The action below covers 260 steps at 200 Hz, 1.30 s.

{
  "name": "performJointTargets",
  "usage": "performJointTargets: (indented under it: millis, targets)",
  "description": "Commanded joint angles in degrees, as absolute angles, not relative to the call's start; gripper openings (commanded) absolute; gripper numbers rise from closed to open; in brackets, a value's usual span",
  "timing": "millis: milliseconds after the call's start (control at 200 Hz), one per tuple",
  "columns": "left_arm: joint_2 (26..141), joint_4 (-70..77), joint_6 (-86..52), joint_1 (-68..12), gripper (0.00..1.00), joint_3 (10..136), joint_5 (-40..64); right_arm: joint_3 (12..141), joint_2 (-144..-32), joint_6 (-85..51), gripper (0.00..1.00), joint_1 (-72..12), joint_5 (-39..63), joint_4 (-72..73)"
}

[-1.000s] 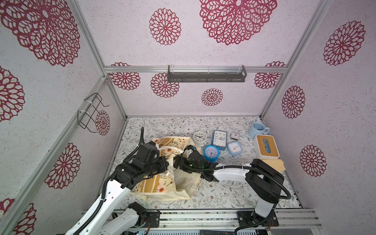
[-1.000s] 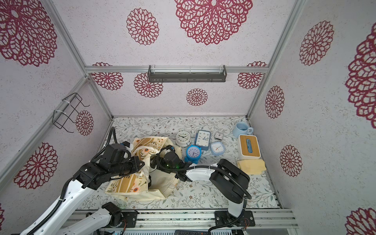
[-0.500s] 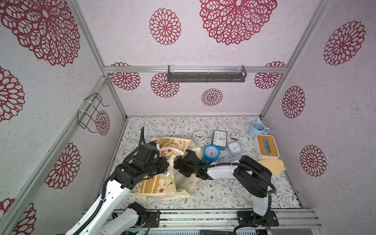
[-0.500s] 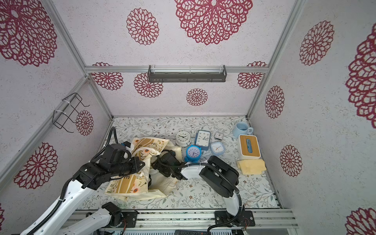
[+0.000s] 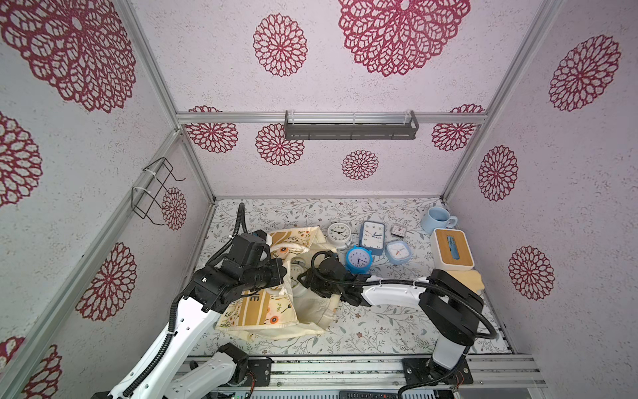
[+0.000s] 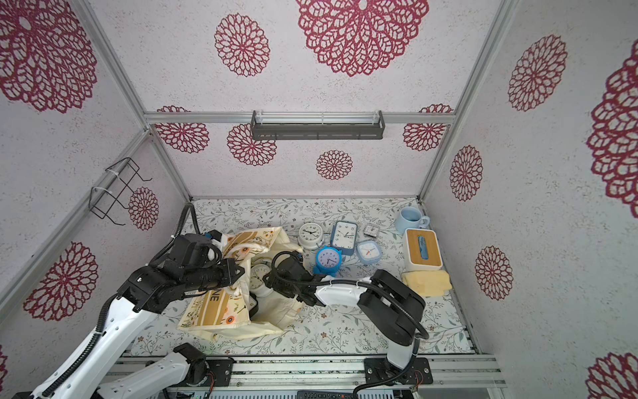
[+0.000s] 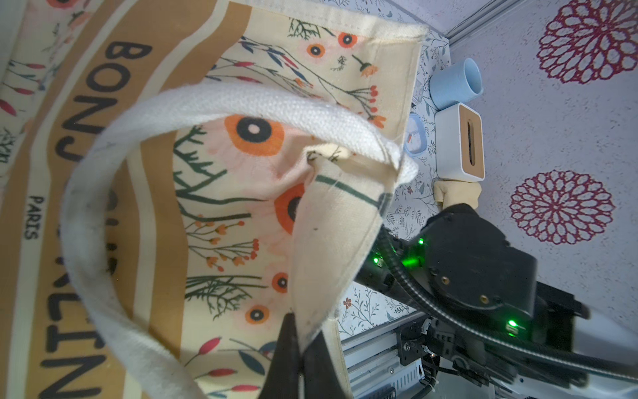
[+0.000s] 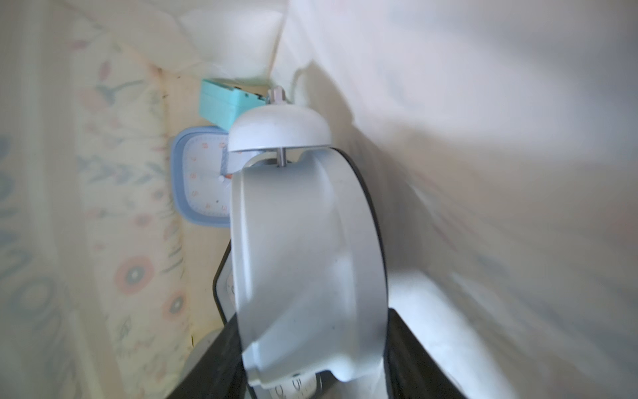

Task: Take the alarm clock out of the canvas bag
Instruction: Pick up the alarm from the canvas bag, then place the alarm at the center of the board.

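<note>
While the left pincer [image 7: 303, 331] is clenched on a corner of the rim of the canvas bag [image 7: 207, 165], lifting the cloth so the mouth gapes toward the right arm, the right pincer [image 8: 310, 324] reaches inside with its black fingers [image 8: 417, 349] on either flank of the white twin-bell alarm clock [image 8: 303, 248]. By the look of the wrist view it is grasping the clock, though how firmly cannot be judged.

The clock is not yet out: it sits within the cream lining, just inside the opening, with the bag lying on the floral surface [image 5: 379, 321]. A pale-blue square clock [image 8: 193, 179] and a teal box [image 8: 221, 103] lie deeper in the bag, beyond it.

The step in hand appears to be securing the clock and drawing it clear. Done well, the hold belongs on the round body, not on the bell or its thin post, and should be snug before any pull. The withdrawal ought to run straight back along the line of the mouth, low and level, so the bells do not catch the lining or the looped handle [image 7: 103, 193]. The left arm's part is simply to hold the rim high and taut — a sagging edge would drape over the clock. Five clocks [image 5: 359, 258] stand near the bag's mouth, so the exit path wants care.
</note>
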State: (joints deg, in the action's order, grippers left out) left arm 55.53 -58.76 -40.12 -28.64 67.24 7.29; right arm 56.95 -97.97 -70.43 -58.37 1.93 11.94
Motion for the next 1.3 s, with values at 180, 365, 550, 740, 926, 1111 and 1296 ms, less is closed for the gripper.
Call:
performJointTargets:
  millis: [180,365,550,740,926,1111,1296]
  targets:
    - [56.0,-59.6,-30.9,-28.0,0.0,73.8,6.6,58.4,-75.3,-50.0,0.55,-59.0,-4.5,-4.1]
    - [57.0,-60.8,-25.6,-28.0,0.0,79.6,5.6,60.0,-64.3,-43.4,0.55,-58.1,-6.4,-16.7]
    - [56.5,-60.2,-21.1,-28.0,0.0,82.4,5.3,60.2,-53.4,-44.8,0.55,-55.0,-13.8,-27.1]
    - [58.2,-61.3,-14.1,-28.1,0.0,87.2,13.6,58.1,-44.7,-50.4,0.55,-48.8,-21.4,-37.6]
    - [59.4,-63.9,-8.5,-28.3,0.0,89.0,14.5,50.1,-40.5,-56.3,0.54,-39.1,-18.0,-40.9]
    - [57.4,-61.0,-7.2,-28.3,0.0,85.4,15.5,39.6,-40.3,-60.8,0.53,-29.5,-6.6,-31.8]
    - [56.4,-59.9,-4.4,-28.3,0.0,82.6,20.1,33.0,-43.0,-64.2,0.53,-23.0,-0.5,-23.3]
